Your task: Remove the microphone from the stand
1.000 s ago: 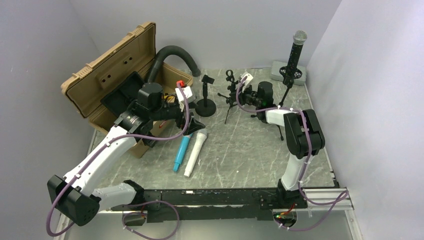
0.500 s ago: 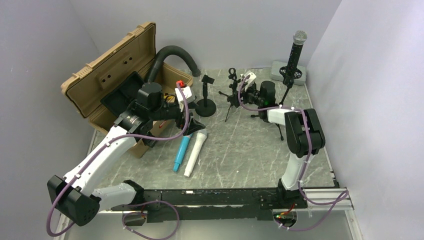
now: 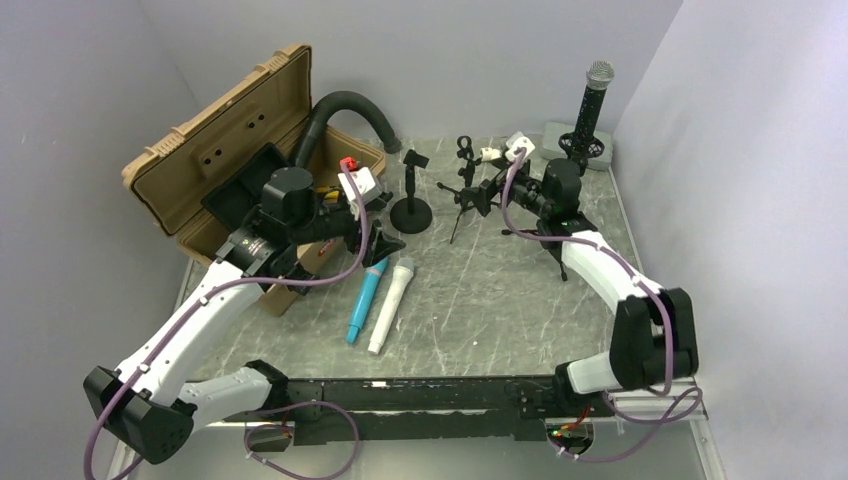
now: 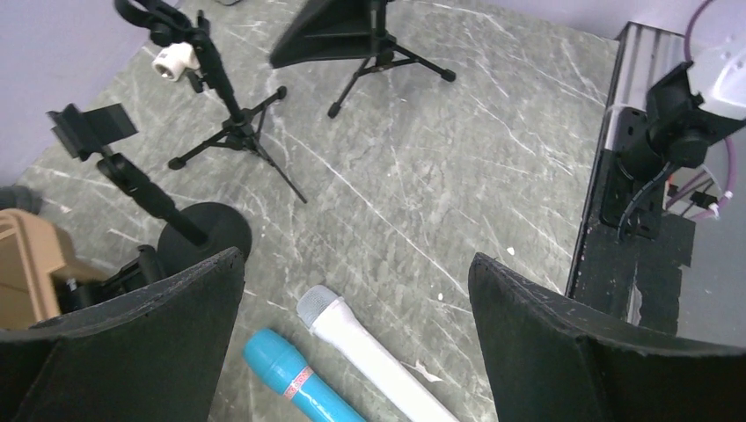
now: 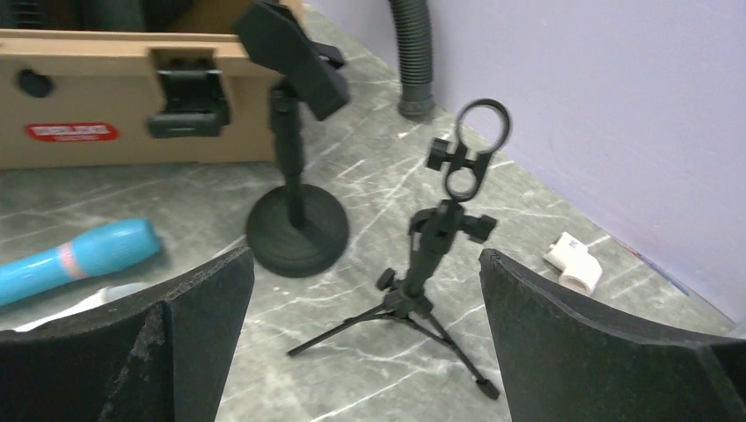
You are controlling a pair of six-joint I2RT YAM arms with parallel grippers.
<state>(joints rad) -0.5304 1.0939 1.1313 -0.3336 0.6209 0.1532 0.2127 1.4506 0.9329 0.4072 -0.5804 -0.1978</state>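
While the left gripper (image 3: 383, 240) has barely shifted, hanging spread wide and empty over the blue microphone (image 3: 364, 300) and white microphone (image 3: 390, 305) that lie side by side on the table (image 3: 480, 290), the right arm has changed shape. Its elbow has swung out and down toward the near right edge, and its wrist has drawn back toward the far-right corner. The right gripper (image 3: 482, 195) has its jaws wide apart and holds nothing. It faces left at the small tripod (image 3: 461, 185), away from the black microphone (image 3: 592, 100), which stands upright and untouched in the tall stand (image 3: 575, 150) at far right. I judge the removal from the small tripod done — the right arm has let go of it and is backing away. Counted, from the left: one case (image 3: 215, 150); three microphones, two loose and one mounted; three stands, namely the round-base stand (image 3: 411, 195), the small tripod and the tall one.
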